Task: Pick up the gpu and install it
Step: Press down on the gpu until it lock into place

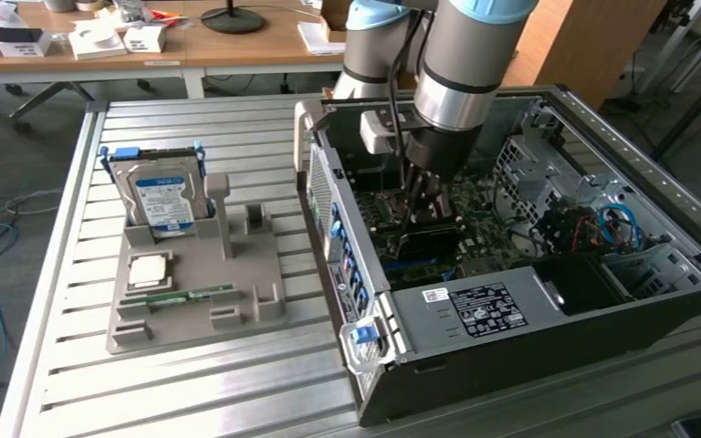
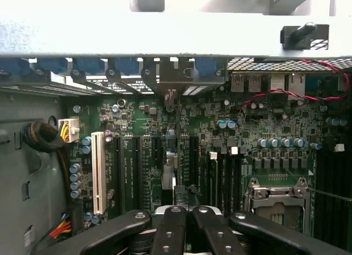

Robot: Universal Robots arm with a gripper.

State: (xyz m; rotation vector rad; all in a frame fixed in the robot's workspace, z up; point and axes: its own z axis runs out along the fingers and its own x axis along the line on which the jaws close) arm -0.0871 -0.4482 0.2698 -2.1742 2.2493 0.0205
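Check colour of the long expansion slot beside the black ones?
White slot, clearest in the wrist view.

On your desk (image 1: 180, 383), the computer case (image 1: 509, 310) lies open on the exterior view's right, and the parts tray (image 1: 193, 301) sits apart from it on the exterior view's left. On that tray the hard drive (image 1: 162, 196) stands upright at the far end, with the processor chip (image 1: 150, 269) in front of it and the memory stick (image 1: 180, 296) lying flat just nearer the camera. Your arm (image 1: 466, 55) reaches down into the case from above, its gripper (image 1: 427, 205) low over the motherboard (image 2: 220, 134), and the gpu (image 2: 169, 175) stands on edge between the expansion slots (image 2: 98, 172) and the processor socket (image 2: 278, 197).
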